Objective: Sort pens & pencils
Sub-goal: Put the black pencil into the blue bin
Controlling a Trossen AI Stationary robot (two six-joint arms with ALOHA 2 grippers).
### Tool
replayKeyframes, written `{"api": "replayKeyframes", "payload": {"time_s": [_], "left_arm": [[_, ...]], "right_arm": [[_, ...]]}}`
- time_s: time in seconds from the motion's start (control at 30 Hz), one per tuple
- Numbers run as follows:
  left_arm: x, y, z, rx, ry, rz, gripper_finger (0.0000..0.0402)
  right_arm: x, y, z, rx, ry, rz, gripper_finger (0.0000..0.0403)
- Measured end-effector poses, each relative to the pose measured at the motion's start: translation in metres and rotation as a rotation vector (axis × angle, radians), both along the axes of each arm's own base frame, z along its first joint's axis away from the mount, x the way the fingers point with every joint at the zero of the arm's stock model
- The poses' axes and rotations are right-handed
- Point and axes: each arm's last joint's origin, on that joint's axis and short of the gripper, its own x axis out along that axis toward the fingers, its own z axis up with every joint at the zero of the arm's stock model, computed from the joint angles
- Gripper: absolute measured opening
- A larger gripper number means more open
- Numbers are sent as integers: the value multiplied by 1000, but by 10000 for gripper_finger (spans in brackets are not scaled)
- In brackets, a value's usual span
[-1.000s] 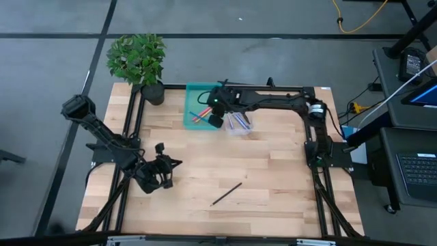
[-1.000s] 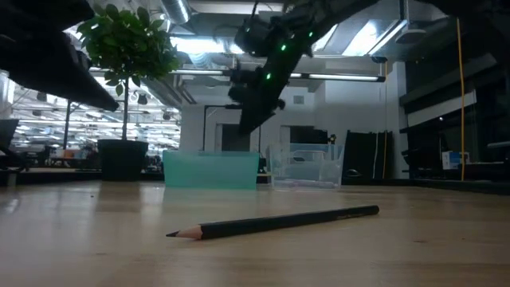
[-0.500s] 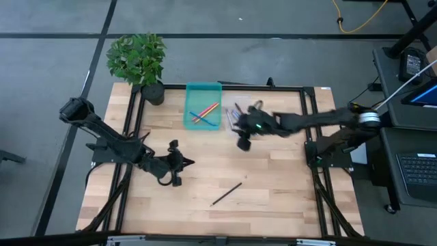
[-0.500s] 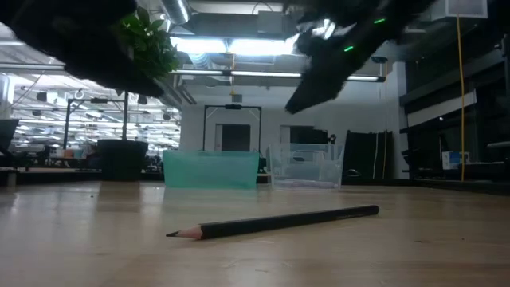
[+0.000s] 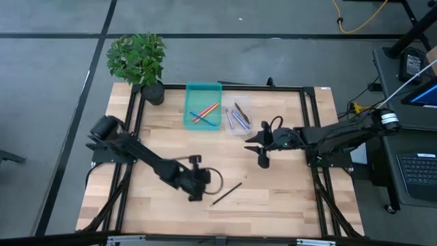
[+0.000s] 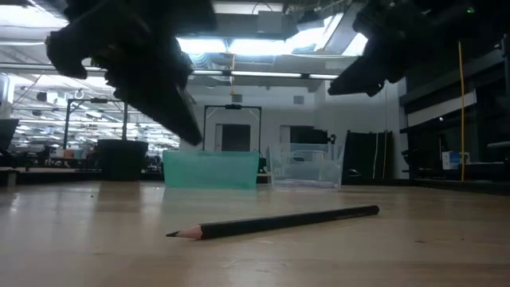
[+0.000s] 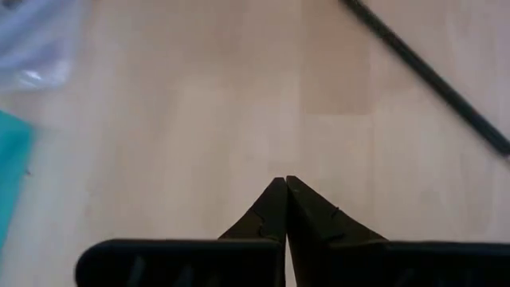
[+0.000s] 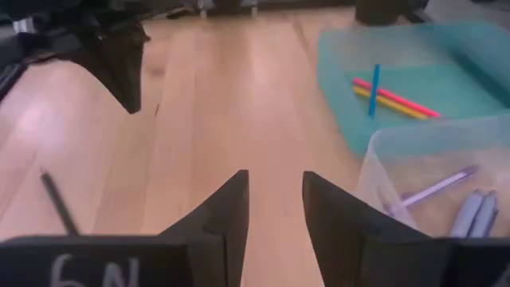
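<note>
Only one stray left: dark pencil (image 5: 226, 193) lying flat on bare table (image 5: 287, 198), well apart from both trays. Rest already sorted, yellow, pink and blue sticks (image 5: 203, 112) in teal tray (image 5: 203, 87), purple ones (image 5: 237, 117) in clear tray (image 5: 244, 130). Left gripper (image 5: 196, 194) just beside pencil, fingers pressed together, empty, probably lining up for pickup, so needs opening first. Right gripper (image 5: 263, 162) between clear tray and pencil, fingers apart, empty.

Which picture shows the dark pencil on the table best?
The low view: the whole dark pencil lies close up, sharpened tip visible. The high view shows it small; the left wrist view catches part of it, the right wrist view only an end.
</note>
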Motion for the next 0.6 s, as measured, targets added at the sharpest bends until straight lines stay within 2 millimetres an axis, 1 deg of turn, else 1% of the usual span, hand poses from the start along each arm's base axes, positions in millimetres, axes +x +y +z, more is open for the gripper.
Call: {"api": "replayKeyframes", "payload": {"time_s": [0.1, 0.27, 0.33, 0.4, 0.5, 0.6], "left_arm": [[19, -16, 0, -34, 52, -8, 0], [44, -47, 12, -116, -12, -7, 0], [50, -58, 17, -139, -30, 8, 0], [55, -67, 17, -148, -30, 42, 0], [58, -77, 8, -166, 7, 112, 0], [63, -86, 4, -189, 13, 155, 0]], "right_arm": [[-3, 2, -5, -29, 20, -2, 119], [-6, 1, -11, -90, 43, -23, 119], [-7, 1, -14, -97, 50, -20, 119], [-9, 1, -18, -100, 63, -19, 119], [-12, 1, -25, -102, 85, -17, 119], [-15, 0, -30, -102, 104, -10, 119]]}}
